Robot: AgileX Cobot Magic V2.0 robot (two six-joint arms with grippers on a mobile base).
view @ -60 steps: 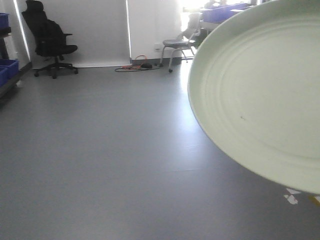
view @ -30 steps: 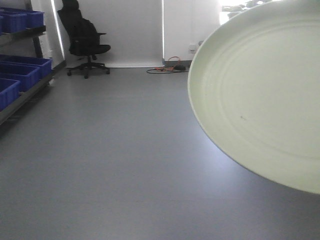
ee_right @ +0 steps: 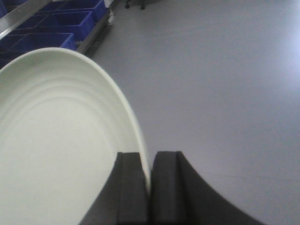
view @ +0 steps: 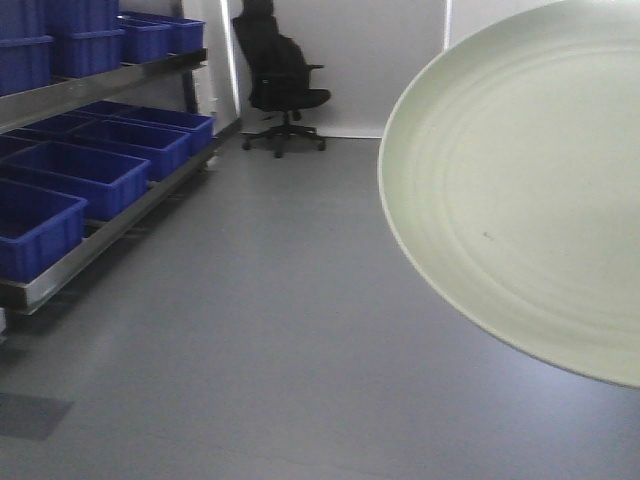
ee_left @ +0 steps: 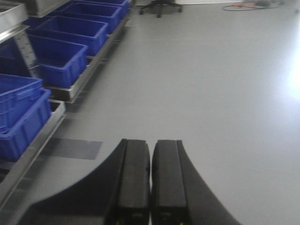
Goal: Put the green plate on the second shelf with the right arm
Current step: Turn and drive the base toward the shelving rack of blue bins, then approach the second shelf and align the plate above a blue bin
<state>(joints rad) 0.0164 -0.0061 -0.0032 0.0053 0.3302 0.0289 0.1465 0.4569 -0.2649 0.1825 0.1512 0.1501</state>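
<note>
Your right gripper (ee_right: 149,185) is clamped on the rim of the plate (ee_right: 61,154), with only that thin edge between its near-closed fingers. The plate is pale mint green, matte, round and shallow, with faint concentric rings and one tiny dark speck. It hangs tilted above the grey floor (view: 250,330), right of the blue bins (view: 70,180). Your left gripper (ee_left: 150,183) is closed on nothing.

Bins (view: 75,175) sit on shelves (view: 105,245) at left, chair (view: 280,85) behind, plate (view: 520,190) at right.
</note>
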